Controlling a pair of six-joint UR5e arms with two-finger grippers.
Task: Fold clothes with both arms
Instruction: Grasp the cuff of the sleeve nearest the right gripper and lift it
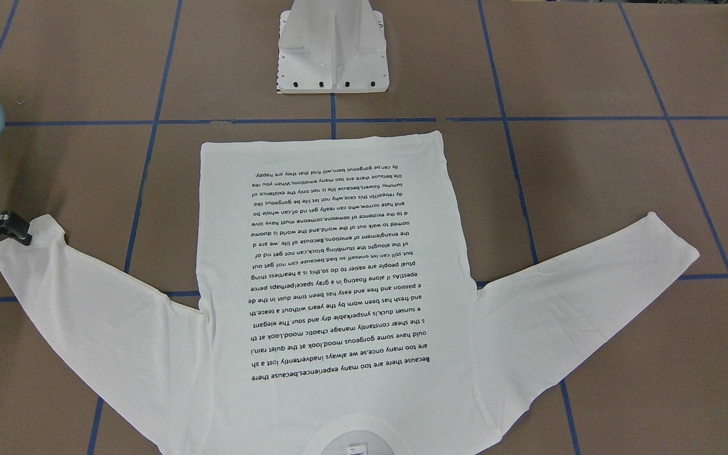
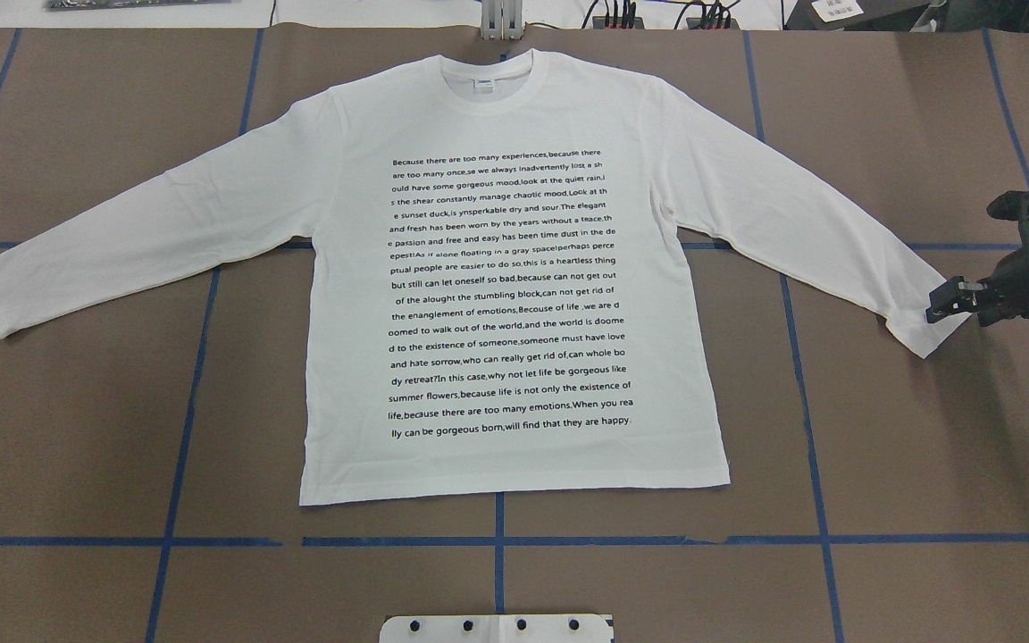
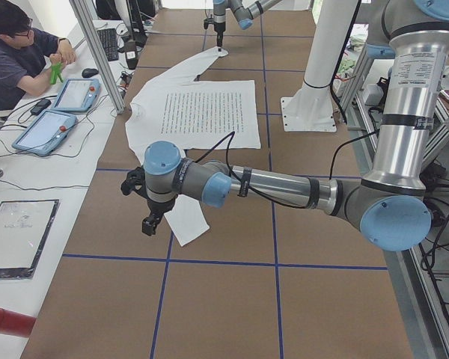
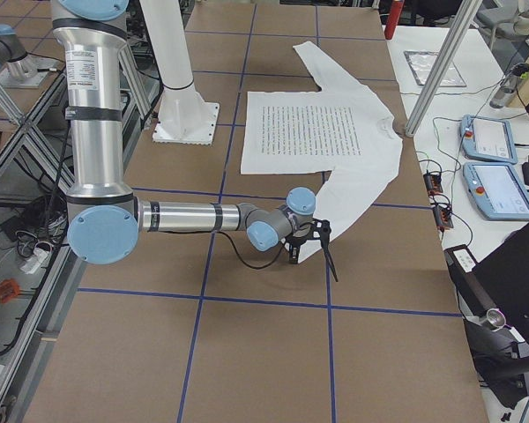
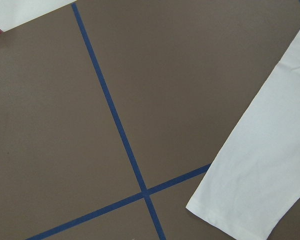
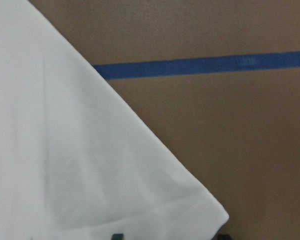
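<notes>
- Right black lattice pincer [image 2: 941,304] stood parted, astride one cuff of white long-sleeved printed shirt [image 2: 514,268].
- Left pincer [image 3: 148,226] hovered near other cuff; its state could not be told.
- Shirt lay flat, print up, on brown bench [image 2: 77,429].

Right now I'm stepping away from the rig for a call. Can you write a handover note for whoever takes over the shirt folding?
The black lattice right gripper looks open, fingertips at the right sleeve cuff.
The left gripper hangs above the brown table beside the left sleeve cuff; open or shut, cannot tell.
The white long-sleeved thin-fabric shirt with black printed text lies flat, print up, sleeves spread.
Done: nothing folded.
Left: every fold.
</notes>
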